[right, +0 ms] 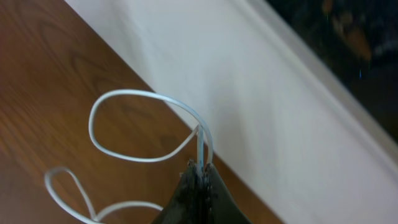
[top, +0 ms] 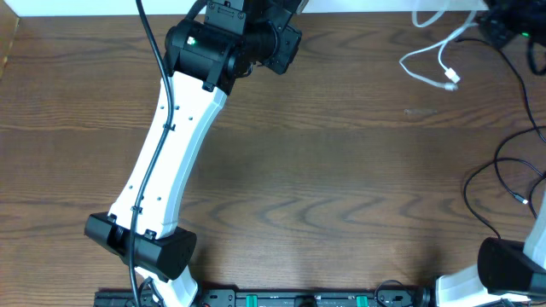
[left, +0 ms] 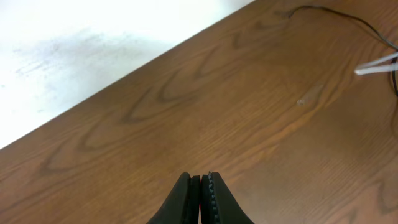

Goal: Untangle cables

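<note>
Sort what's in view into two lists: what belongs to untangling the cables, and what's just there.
Belongs to the job:
white cable, pinched in the shut right gripper
black cable, looped on the table's right side
left gripper, shut and empty

Just there:
table
thick black wire running along the left arm

The overhead camera looks straight down on the table (top: 341, 170) from well above. The left wrist camera sits behind the left gripper (left: 200, 190) and faces forward and down over its tips, with the table's far edge ahead and to the left. The right wrist camera looks closely past the right gripper (right: 200, 174). The white cable (right: 124, 93) just ahead of it appears in all three views.
</note>
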Controlling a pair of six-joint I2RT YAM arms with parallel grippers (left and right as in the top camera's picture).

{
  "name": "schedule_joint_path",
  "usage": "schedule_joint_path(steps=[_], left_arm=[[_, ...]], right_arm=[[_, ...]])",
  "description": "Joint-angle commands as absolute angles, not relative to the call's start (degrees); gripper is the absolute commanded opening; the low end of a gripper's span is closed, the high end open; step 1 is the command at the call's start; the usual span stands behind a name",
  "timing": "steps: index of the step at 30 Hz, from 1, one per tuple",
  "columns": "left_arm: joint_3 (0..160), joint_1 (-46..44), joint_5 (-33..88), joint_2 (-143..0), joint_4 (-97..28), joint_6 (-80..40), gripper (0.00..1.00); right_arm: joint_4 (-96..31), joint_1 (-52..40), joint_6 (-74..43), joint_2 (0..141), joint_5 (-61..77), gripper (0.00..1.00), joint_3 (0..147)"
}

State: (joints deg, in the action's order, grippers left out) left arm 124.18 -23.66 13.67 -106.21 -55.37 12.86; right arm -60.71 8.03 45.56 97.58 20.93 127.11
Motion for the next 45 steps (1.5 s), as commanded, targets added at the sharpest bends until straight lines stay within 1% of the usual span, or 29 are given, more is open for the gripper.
schedule_joint_path(steps=[1, 5, 12, 19, 22, 25, 31, 37, 41, 42, 43, 45], left_arm=[[123.81, -23.29, 15.07, -106.69, -53.98, 12.12, 0.08], [123.79, -20.99, 24.21, -108.73, -53.12, 11.53, 0.08], [123.81, -20.32, 24.51, -108.2, -54.28, 10.96, 0.08], [123.81, -20.43, 25.06, -106.13, -55.24, 10.81, 0.08], [123.81, -20.43, 25.08, -104.92, -55.18, 10.81, 0.08], [123.81, -20.43, 25.08, -103.96, -55.16, 10.79, 0.08], [123.81, -21.1, 25.08, -101.69, -55.09, 10.76, 0.08], [123.81, -24.08, 25.08, -100.25, -54.28, 10.55, 0.08], [123.81, -26.28, 25.08, -100.18, -54.76, 9.76, 0.08], [123.81, -26.87, 25.08, -100.18, -54.98, 9.76, 0.08], [123.81, -27.16, 25.08, -100.16, -55.18, 9.76, 0.08], [123.81, -27.44, 25.06, -100.07, -55.46, 9.76, 0.08]], right_arm=[[-61.58, 11.64, 46.39, 96.68, 20.88, 0.01, 127.55], [-61.52, 16.99, 46.37, 96.68, 17.34, 0.01, 127.55], [-61.14, 26.37, 46.33, 97.6, 16.38, 0.01, 127.39], [-62.22, 36.16, 46.35, 103.57, 16.4, 0.01, 126.06], [-61.93, 38.94, 46.37, 106.06, 16.43, 0.01, 125.82], [-61.3, 40.95, 46.35, 107.92, 16.49, 0.01, 125.82], [-55.75, 43.94, 46.35, 110.32, 17.06, 0.01, 125.82], [-48.42, 43.92, 46.06, 113.36, 21.02, 0.01, 125.82], [-41.01, 43.24, 40.49, 114.54, 20.95, 0.01, 125.82], [-39.42, 43.05, 39.38, 114.72, 20.95, 0.27, 125.82], [-39.05, 42.98, 39.22, 114.72, 20.97, 0.99, 125.82], [-39.66, 42.7, 39.24, 114.74, 21.67, 0.99, 125.82]])
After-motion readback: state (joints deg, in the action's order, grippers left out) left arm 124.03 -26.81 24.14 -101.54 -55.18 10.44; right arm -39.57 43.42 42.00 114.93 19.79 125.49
